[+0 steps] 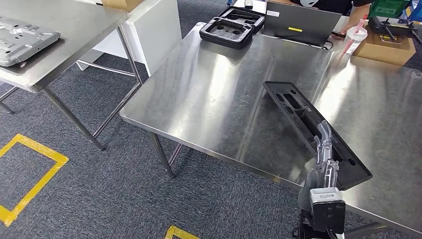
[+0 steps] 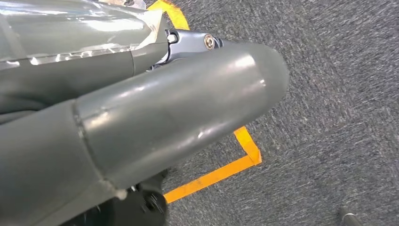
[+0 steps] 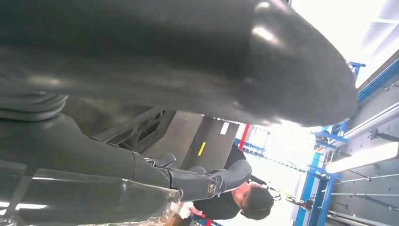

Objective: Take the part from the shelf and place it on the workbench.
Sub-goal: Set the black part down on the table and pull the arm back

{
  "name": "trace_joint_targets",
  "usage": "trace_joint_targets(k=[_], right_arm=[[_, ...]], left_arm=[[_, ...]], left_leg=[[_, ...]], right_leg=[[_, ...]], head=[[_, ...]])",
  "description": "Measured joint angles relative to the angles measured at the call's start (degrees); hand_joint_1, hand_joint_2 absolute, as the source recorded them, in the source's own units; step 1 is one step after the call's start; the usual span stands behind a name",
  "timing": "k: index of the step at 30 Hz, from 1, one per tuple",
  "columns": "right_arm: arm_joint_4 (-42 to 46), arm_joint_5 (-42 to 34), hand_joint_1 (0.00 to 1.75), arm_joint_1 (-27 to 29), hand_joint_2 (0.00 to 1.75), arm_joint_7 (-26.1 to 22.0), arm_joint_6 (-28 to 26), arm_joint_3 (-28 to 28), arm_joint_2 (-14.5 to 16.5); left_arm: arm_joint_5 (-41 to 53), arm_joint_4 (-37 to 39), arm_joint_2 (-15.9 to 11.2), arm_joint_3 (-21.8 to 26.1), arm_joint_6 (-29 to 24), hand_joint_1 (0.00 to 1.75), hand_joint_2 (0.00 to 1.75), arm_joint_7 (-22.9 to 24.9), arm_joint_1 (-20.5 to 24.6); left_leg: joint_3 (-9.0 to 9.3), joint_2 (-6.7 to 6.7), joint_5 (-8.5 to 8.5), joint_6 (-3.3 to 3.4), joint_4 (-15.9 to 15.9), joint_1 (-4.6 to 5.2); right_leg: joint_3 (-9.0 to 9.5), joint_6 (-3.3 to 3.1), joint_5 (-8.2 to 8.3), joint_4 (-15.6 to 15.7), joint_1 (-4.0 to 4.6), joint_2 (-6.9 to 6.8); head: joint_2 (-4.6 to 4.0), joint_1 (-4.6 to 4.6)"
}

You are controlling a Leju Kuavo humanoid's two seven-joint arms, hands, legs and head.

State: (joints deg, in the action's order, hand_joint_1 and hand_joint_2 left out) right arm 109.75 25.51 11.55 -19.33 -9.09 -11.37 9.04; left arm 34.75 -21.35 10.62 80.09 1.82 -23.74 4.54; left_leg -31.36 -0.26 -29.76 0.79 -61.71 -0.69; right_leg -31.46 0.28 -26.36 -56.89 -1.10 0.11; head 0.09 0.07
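A: Status?
B: Placement step, by the look of it. Steel surface (image 1: 214, 99) carries the long black part (image 1: 303, 119), lying flat near the front right edge.
A: Right hand (image 1: 324, 149)?
B: On the part's near end, fingers along it. Can't tell if it's gripping. Next: let go, lift clear without dragging.

two steel tables (image 1: 224, 99) (image 1: 64, 35), one open foam case (image 1: 233, 27) (black)

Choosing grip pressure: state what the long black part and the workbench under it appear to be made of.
Long black part: probably moulded plastic, matte, with recessed pockets and little glare. Workbench: looks like brushed stainless steel, with streaky reflections and bright highlights.
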Motion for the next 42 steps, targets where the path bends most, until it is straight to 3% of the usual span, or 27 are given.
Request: trace_joint_targets(k=[2,5,6,8,10,11,12,14,16,17,20,21,22,24,25,26,27,28,30,32,35,37,38,40,41,42], right_arm=[[-0.24,0.01,0.0,-0.04,0.0,0.02,0.28,0.39,0.3],[-0.62,0.04,0.0,-0.08,0.0,0.01,0.68,1.1,0.62],[-0.72,0.05,0.0,-0.09,0.0,-0.01,0.73,1.36,0.69],[-0.96,0.06,0.0,-0.09,0.0,-0.05,0.8,1.9,0.7],[-1.31,0.05,0.0,0.01,0.0,-0.08,0.84,2.52,0.69],[-1.5,0.03,0.0,0.09,0.0,-0.08,0.84,2.79,0.68],[-1.66,0.01,0.0,0.15,0.0,-0.08,0.84,3.0,0.68],[-1.85,-0.09,0.0,0.2,0.0,-0.07,0.83,3.32,0.69],[-2.01,-0.19,0.0,0.21,0.0,-0.01,0.83,3.69,0.75],[-2.1,-0.23,0.0,0.21,0.0,0.02,0.82,3.89,0.78],[-2.51,-0.28,0.0,0.21,0.0,0.07,0.8,4.31,0.93],[-2.64,-0.31,0.0,0.22,0.0,0.08,0.8,4.38,1.01],[-2.75,-0.33,0.0,0.22,0.0,0.08,0.8,4.43,1.09],[-3.06,-0.49,0.0,0.23,0.0,0.08,0.77,4.55,1.19],[-3.28,-0.67,0.0,0.24,0.0,0.08,0.72,4.6,1.2],[-3.56,-0.9,0.0,0.25,0.0,0.07,0.65,4.63,1.21],[-3.86,-1.14,0.0,0.25,0.0,0.07,0.54,4.67,1.21],[-4.17,-1.32,0.0,0.24,0.0,0.05,0.38,4.71,1.21],[-4.7,-1.51,0.0,0.16,0.0,0.01,-0.15,4.79,1.27],[-5.15,-1.56,0.0,-0.07,0.0,-0.03,-0.64,4.84,1.4],[-5.76,-1.6,0.0,-0.39,0.0,-0.09,-1.07,4.91,1.55],[-6.12,-1.69,0.0,-0.46,0.0,-0.09,-1.41,4.95,1.53],[-6.29,-1.74,0.0,-0.51,0.0,-0.08,-1.56,4.96,1.49],[-6.67,-1.83,0.0,-0.55,0.0,-0.08,-1.86,4.96,1.43],[-6.87,-1.86,0.0,-0.56,0.0,-0.07,-1.99,4.97,1.38],[-7.09,-1.88,0.0,-0.57,0.0,-0.06,-2.1,4.97,1.33]], left_arm=[[-0.23,-0.59,0.15,0.03,0.37,0.0,0.0,0.25,-0.02],[-0.44,-1.29,0.55,0.09,0.67,0.0,0.0,0.6,-0.06],[-0.45,-1.5,0.68,0.1,0.82,0.0,0.0,0.68,-0.06],[-0.45,-1.8,0.89,0.1,1.24,0.0,0.0,0.82,-0.09],[-0.45,-2.01,0.94,0.1,1.64,0.0,0.0,0.96,-0.2],[-0.45,-2.05,0.96,0.1,1.75,0.0,0.0,1.0,-0.26],[-0.44,-2.08,0.97,0.1,1.79,0.0,0.0,1.05,-0.31],[-0.44,-2.1,1.0,0.1,1.85,0.0,0.0,1.14,-0.37],[-0.44,-2.1,1.02,0.1,1.91,0.0,0.0,1.22,-0.39],[-0.44,-2.1,1.03,0.1,1.93,0.0,0.0,1.27,-0.4],[-0.45,-2.1,1.02,0.1,1.96,0.0,0.0,1.39,-0.43],[-0.44,-2.1,1.01,0.1,1.96,0.0,0.0,1.43,-0.47],[-0.44,-2.1,1.0,0.1,1.96,0.0,0.0,1.46,-0.51],[-0.44,-2.1,1.0,0.1,1.96,0.0,0.0,1.54,-0.59],[-0.45,-2.1,0.99,0.1,1.96,0.0,0.0,1.58,-0.6],[-0.48,-2.1,0.96,0.11,1.96,0.0,0.0,1.63,-0.6],[-0.5,-2.1,0.92,0.11,1.96,0.0,0.0,1.68,-0.6],[-0.54,-2.09,0.9,0.12,1.97,0.0,0.0,1.72,-0.6],[-0.64,-2.08,0.81,0.13,1.98,0.0,0.0,1.74,-0.57],[-0.79,-2.06,0.72,0.15,2.0,0.0,0.0,1.74,-0.57],[-1.03,-2.0,0.6,0.34,2.06,0.0,0.0,1.74,-0.63],[-1.15,-1.9,0.52,0.49,2.21,0.0,0.0,1.67,-0.54],[-1.2,-1.83,0.47,0.54,2.32,0.0,0.0,1.6,-0.5],[-1.28,-1.67,0.31,0.55,2.44,0.0,0.0,1.49,-0.47],[-1.33,-1.57,0.27,0.57,2.46,0.0,0.0,1.46,-0.47],[-1.42,-1.47,0.24,0.59,2.46,0.0,0.0,1.44,-0.46]], left_leg=[[2.35,-0.09,1.06,0.5,4.38,0.28],[1.94,0.06,1.81,1.35,5.25,0.44],[1.74,0.19,2.27,1.81,5.56,0.37],[1.12,0.44,3.08,2.53,5.87,0.3],[0.14,0.61,3.68,2.77,5.77,0.45],[-0.35,0.69,3.99,2.75,5.68,0.52],[-0.84,0.74,4.29,2.69,5.56,0.56],[-1.66,0.76,4.76,2.41,5.18,0.56],[-2.2,0.73,5.18,1.91,4.79,0.66],[-2.36,0.72,5.38,1.62,4.58,0.71],[-2.74,0.63,5.66,0.67,4.13,0.61],[-3.05,0.54,4.69,0.33,3.47,0.49],[-3.57,0.45,2.77,0.0,1.91,0.36],[-5.21,0.35,-2.82,-0.6,-4.02,0.1],[-5.93,0.35,-4.89,-0.84,-7.37,0.01],[-6.17,0.35,-5.7,-0.99,-9.75,-0.06],[-5.53,0.35,-5.21,-1.05,-10.33,-0.1],[-3.83,0.35,-3.82,-1.01,-8.76,-0.12],[1.5,0.24,-1.37,-0.69,-1.37,-0.11],[4.74,-0.04,-0.86,-0.1,4.01,0.18],[4.17,0.0,-0.06,1.14,5.12,0.62],[2.89,0.37,1.35,2.29,5.61,0.54],[2.09,0.58,2.13,2.71,5.76,0.48],[0.26,0.82,3.56,3.08,5.71,0.62],[-0.63,0.93,4.28,3.03,5.67,0.67],[-1.52,1.01,5.01,2.97,5.61,0.7]], right_leg=[[-0.12,0.52,0.33,-0.02,0.21,0.0],[-0.65,1.5,0.55,-0.15,0.41,-0.01],[-1.24,1.57,-0.27,-1.15,0.45,-0.03],[-3.57,1.07,-3.93,-6.55,0.38,-0.06],[-5.91,0.8,-7.55,-13.67,0.36,-0.06],[-6.07,1.04,-8.17,-15.4,0.36,-0.06],[-5.18,1.45,-7.87,-15.03,0.36,-0.07],[-0.23,2.33,-5.59,-7.95,0.3,-0.1],[4.31,2.34,-3.97,-0.92,0.5,-0.06],[5.03,2.13,-3.72,0.67,0.66,0.0],[4.07,1.29,-3.21,0.96,0.67,0.08],[3.8,0.74,-2.87,0.99,0.45,0.02],[3.46,0.1,-2.43,1.06,0.24,-0.06],[2.57,-0.79,-1.53,1.03,0.22,-0.21],[2.05,-0.93,-1.07,0.92,0.31,-0.27],[1.47,-0.92,-0.61,0.76,0.38,-0.3],[0.85,-0.79,-0.2,0.54,0.42,-0.29],[0.17,-0.64,0.15,0.28,0.42,-0.28],[-0.82,-0.15,0.68,-0.22,0.44,-0.26],[-1.28,0.55,1.27,-0.45,0.51,-0.3],[-1.74,1.77,2.21,-0.45,0.47,-0.35],[-2.99,1.79,0.28,-2.21,0.51,-0.28],[-4.0,1.44,-2.04,-4.66,0.49,-0.25],[-6.04,0.89,-6.95,-11.73,0.42,-0.2],[-6.35,1.04,-8.25,-14.77,0.41,-0.2],[-5.88,1.45,-8.42,-16.25,0.41,-0.2]], head=[[0.0,0.01],[0.0,0.02],[0.0,0.15],[0.0,0.41],[0.0,0.63],[0.0,0.65],[0.0,0.67],[0.0,0.69],[0.0,0.61],[0.0,0.6],[0.0,0.54],[0.0,0.5],[0.0,0.44],[0.0,0.26],[0.0,0.21],[0.0,0.2],[0.0,0.19],[0.0,0.18],[0.0,0.16],[0.0,0.21],[0.0,0.06],[0.0,0.14],[0.0,0.27],[0.0,0.54],[0.0,0.56],[0.0,0.59]])
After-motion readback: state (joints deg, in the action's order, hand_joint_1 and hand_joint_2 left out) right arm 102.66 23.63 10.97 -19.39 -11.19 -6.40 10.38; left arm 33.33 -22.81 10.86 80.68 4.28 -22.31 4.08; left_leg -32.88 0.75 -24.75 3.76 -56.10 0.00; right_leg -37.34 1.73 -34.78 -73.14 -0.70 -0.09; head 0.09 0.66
